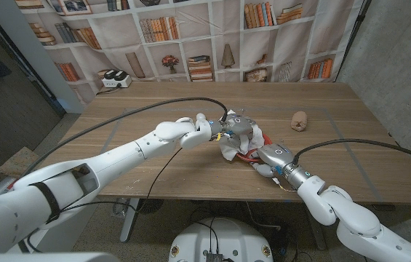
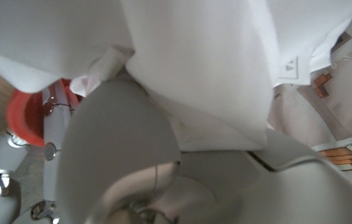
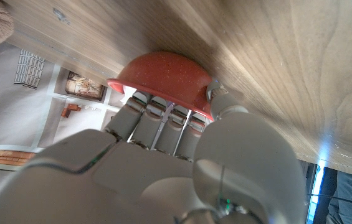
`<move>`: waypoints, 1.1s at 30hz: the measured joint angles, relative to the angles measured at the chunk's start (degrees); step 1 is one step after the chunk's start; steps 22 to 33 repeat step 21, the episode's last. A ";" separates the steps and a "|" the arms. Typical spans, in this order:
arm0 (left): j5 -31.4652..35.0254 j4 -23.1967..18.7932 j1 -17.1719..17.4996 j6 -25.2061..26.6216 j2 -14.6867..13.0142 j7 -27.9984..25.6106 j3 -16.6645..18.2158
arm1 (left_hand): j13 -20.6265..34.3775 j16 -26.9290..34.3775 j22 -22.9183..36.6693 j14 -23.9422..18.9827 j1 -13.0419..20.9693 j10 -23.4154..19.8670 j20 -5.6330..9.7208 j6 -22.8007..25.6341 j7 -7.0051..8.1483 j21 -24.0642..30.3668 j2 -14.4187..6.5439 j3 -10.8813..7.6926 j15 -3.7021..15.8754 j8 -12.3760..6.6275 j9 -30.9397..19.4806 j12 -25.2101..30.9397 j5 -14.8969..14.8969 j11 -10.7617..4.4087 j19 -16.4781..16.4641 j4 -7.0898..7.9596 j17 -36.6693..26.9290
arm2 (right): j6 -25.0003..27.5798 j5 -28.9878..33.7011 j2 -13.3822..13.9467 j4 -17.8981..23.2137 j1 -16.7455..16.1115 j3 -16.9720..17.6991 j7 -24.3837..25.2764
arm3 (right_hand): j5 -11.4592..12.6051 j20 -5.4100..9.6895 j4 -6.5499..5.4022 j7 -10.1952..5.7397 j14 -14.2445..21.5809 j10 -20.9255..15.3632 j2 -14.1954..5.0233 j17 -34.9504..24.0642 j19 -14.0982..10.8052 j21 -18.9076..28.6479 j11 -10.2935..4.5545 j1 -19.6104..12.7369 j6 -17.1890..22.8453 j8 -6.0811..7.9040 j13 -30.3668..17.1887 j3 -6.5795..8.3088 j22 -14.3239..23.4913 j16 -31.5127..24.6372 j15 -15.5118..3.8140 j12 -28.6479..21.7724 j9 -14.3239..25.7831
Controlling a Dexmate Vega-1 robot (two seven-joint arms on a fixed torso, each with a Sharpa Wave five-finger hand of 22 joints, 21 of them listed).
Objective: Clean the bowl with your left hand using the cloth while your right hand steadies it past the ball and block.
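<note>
Bowl, cloth and both hands at mid-tabletop.

Item: red bowl point(image 1: 247, 154) on the wooden tabletop point(image 1: 154, 131), gripped at its rim by the right hand point(image 1: 272, 157); the right wrist view shows that hand's fingers point(image 3: 157, 121) curled over the bowl's edge. Item: white cloth point(image 1: 233, 143), bunched in the grip of the left hand point(image 1: 236, 127) and lying over and into the bowl, directly beside the right hand. The left wrist view shows the cloth draped over the left hand, with the bowl's red rim beyond it. Item: brown lumpy object point(image 1: 300, 121), on the tabletop beyond the right hand, well apart from the bowl.
</note>
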State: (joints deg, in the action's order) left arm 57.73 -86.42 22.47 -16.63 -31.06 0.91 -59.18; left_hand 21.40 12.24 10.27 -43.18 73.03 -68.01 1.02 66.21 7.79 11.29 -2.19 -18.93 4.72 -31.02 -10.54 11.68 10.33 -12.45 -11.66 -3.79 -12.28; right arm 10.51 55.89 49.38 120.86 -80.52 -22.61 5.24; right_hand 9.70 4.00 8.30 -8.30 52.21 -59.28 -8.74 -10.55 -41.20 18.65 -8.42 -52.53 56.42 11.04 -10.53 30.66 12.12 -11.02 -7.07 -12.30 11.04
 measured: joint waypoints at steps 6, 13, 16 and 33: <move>-0.25 0.43 -0.70 0.08 0.12 -0.52 -0.48 | 0.01 0.02 0.00 -0.03 0.00 0.00 0.00 0.00 0.00 0.00 0.00 -0.40 0.03 0.00 0.00 -0.01 -0.15 0.00 0.00 0.07 0.03 | -0.18 0.08 -0.32 -0.29 0.51 -0.29 -0.41 | -0.01 0.00 0.00 -0.01 0.00 0.00 0.00 0.00 0.00 0.00 0.00 0.00 -0.01 -0.04 0.03 0.00 0.00 0.00 0.00 0.18 0.00; -0.49 0.56 -1.26 0.25 0.20 -0.77 -0.74 | 0.01 0.19 0.00 -0.12 -0.15 0.00 0.00 0.00 0.00 0.00 0.15 -0.56 0.12 0.00 0.00 -0.01 -0.16 0.00 0.00 -0.08 0.05 | -0.28 0.22 -0.36 -0.33 0.74 -0.31 -0.70 | 0.06 0.00 0.00 -0.01 0.00 0.01 0.02 0.00 0.00 -0.01 0.01 -0.01 -0.01 -0.09 0.02 0.00 0.00 0.00 0.00 0.20 0.00; -0.55 0.58 -1.49 0.32 0.21 -0.86 -0.86 | 0.01 0.19 -0.01 -0.12 -0.15 0.00 0.00 0.00 0.00 0.00 0.15 -0.55 0.12 0.00 0.01 -0.01 -0.16 0.00 0.00 -0.09 0.06 | -0.30 0.32 -0.36 -0.32 0.81 -0.24 -0.73 | 0.06 0.00 0.00 -0.01 0.00 -0.12 0.02 0.00 0.00 -0.01 -0.12 -0.01 -0.02 -0.13 0.02 0.00 0.00 0.00 0.00 0.21 0.00; -0.69 0.75 -1.86 0.39 0.24 -0.97 -1.02 | 0.00 0.19 -0.01 -0.11 -0.15 -0.01 0.00 0.00 0.00 0.00 0.15 -0.55 0.12 0.00 0.01 -0.02 -0.16 -0.01 0.00 -0.09 0.03 | -0.33 0.49 -0.47 -0.28 0.88 -0.14 -0.73 | 0.06 0.00 0.00 -0.02 0.00 -0.13 0.03 0.00 0.00 -0.01 -0.12 0.00 -0.02 -0.19 -0.01 0.00 0.00 0.00 0.00 0.21 0.00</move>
